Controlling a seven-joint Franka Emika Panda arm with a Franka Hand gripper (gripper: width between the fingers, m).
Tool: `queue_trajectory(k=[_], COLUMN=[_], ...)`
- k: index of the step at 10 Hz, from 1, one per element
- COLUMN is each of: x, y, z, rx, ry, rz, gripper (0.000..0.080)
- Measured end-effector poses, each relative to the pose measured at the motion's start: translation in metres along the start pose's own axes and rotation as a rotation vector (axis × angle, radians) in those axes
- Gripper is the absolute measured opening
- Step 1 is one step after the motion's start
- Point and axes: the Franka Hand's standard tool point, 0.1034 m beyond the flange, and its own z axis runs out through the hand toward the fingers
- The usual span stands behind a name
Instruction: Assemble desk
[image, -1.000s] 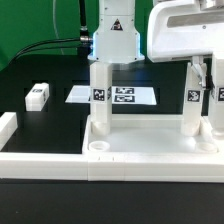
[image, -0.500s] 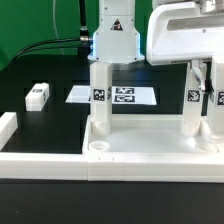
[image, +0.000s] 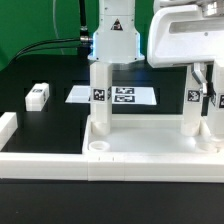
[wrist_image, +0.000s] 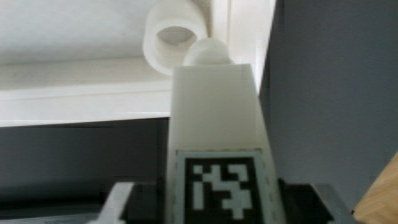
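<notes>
Green backdrop and black bench (image: 60, 120) are framing a leg-fitting step of the desk build. The white plastic rectangular tray-like tabletop (image: 150, 160) is lying at the front of the bench with 2 short square white tagged legs (image: 100, 100) (image: 190, 115) already standing upright in it. A 4th, loose white leg (image: 38, 95) is lying well apart toward the exterior view's left, near the marker board (image: 125, 96). The gripper (image: 209, 95) is hanging over the tabletop's end on the exterior view's right. In the wrist view the gripper (wrist_image: 217, 196) is partly closed and is pinching the held white square leg with its black-and-white tag (wrist_image: 217, 120) between both fingers (wrist_image: 125, 200), close to the tagged end. That leg's tapered tip is pointing toward a round corner socket (wrist_image: 173, 36) and seems to be sitting just beside it rather than inside. Judging from this, the leg is not yet seated. The next move is calling for centring the tip over the socket, keeping the leg upright while lowering, then probably twisting it home without slipping in the grip.
</notes>
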Motion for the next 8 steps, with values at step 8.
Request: queue_trajectory(k=[8], x=[0.002], y=[0.014], z=[0.006], rx=[-0.018], ry=[0.007], rz=[-0.073], gripper=[0.0287])
